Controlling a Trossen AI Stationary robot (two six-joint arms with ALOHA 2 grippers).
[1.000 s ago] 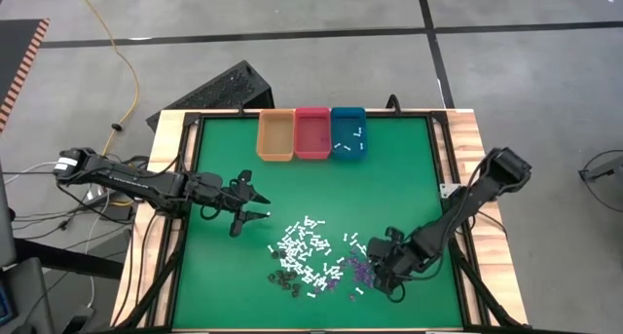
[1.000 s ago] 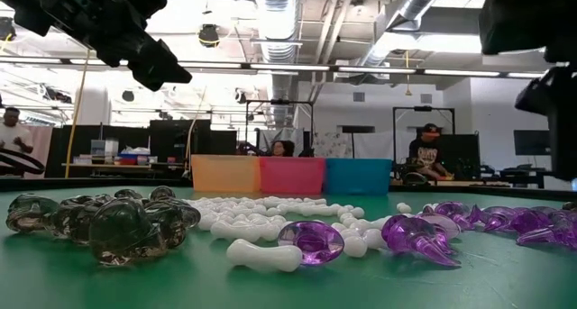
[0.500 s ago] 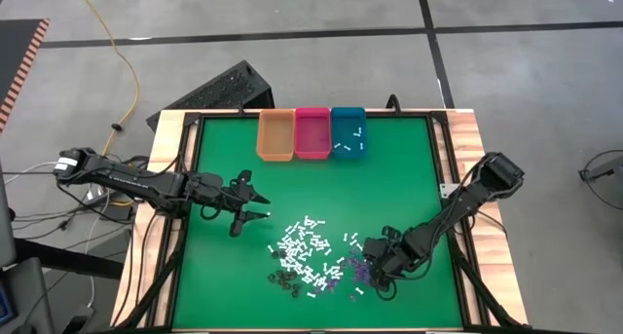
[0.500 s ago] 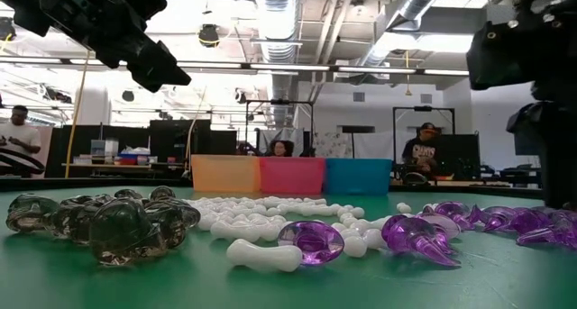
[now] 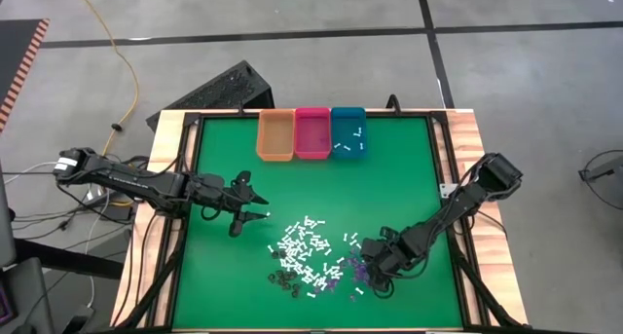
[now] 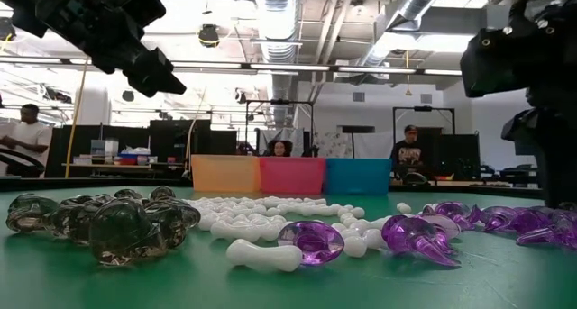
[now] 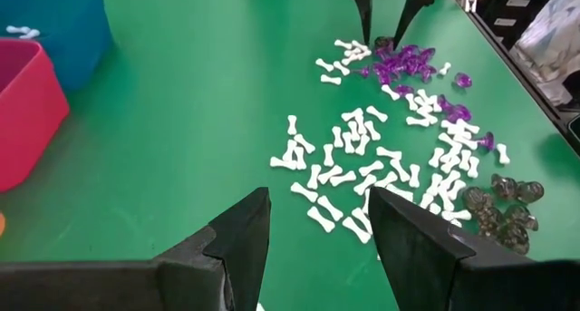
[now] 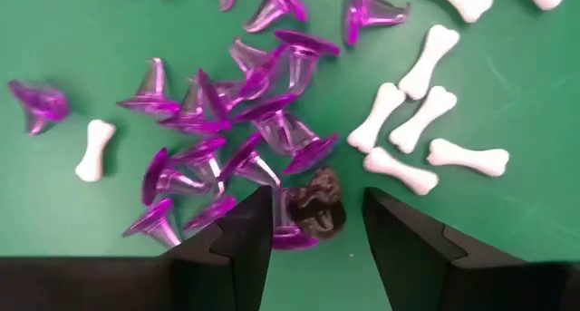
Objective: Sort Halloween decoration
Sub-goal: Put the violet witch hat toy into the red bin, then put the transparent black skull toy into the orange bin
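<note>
The Halloween decoration lies loose on the green mat: white bones, purple bits and dark bits. My right gripper is open and points down over the purple cluster. Its fingers stand on either side of one purple bit and a dark bit. My left gripper hangs open above bare mat, left of the pile. In the left wrist view my left gripper has nothing between its fingers. My right gripper comes at the purple bit and the dark bit from above, one finger on each side. Both bits lie on the mat. I cannot tell whether the fingers touch them or the purple bits beside them.
Along the far edge stand an orange bin, a pink bin and a teal bin, the teal one holding a few white bones. Bare mat lies between the bins and the pile. People show in the room beyond the table.
My right gripper has come down toward the purple bits and shifted a little toward the table's left edge. The pieces on the mat lie as before.
</note>
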